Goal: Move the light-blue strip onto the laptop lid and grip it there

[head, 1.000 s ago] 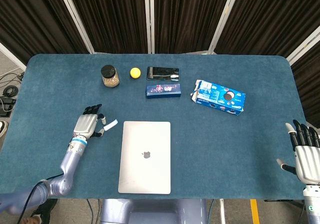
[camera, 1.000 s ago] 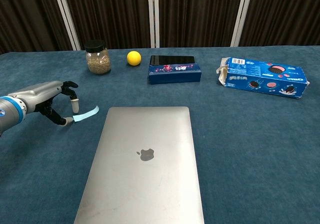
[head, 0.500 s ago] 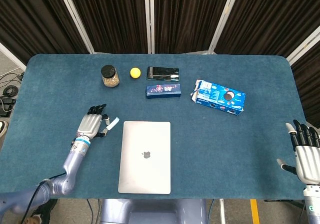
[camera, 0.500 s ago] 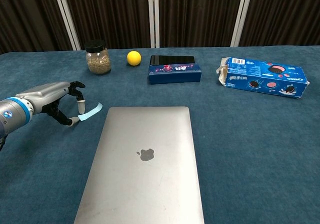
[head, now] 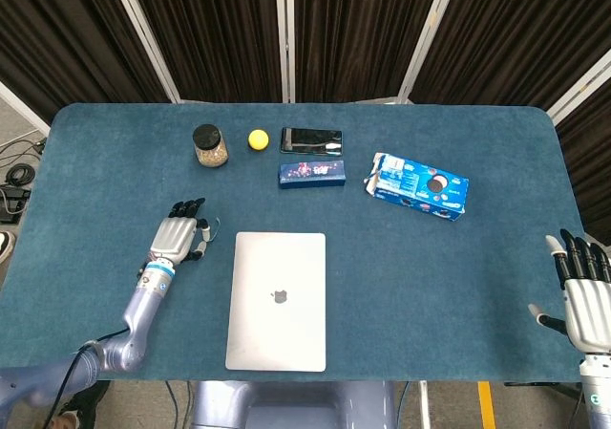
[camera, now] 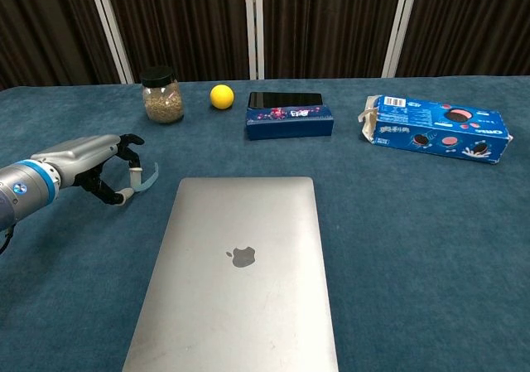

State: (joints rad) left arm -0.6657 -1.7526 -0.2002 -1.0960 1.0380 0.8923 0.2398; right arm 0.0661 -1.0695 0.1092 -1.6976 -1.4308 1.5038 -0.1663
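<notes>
Left of laptop (camera: 238, 264), left robot hand (camera: 99, 166) pinching light-blue strip (camera: 147, 180), jar (camera: 162, 95) beyond, right robot hand (head: 584, 295) spread.

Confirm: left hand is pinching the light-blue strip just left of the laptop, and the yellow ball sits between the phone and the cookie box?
Not quite. The left hand does pinch the light-blue strip just left of the laptop, but the yellow ball sits between the jar and the phone, not by the cookie box. The head view shows it.
</notes>
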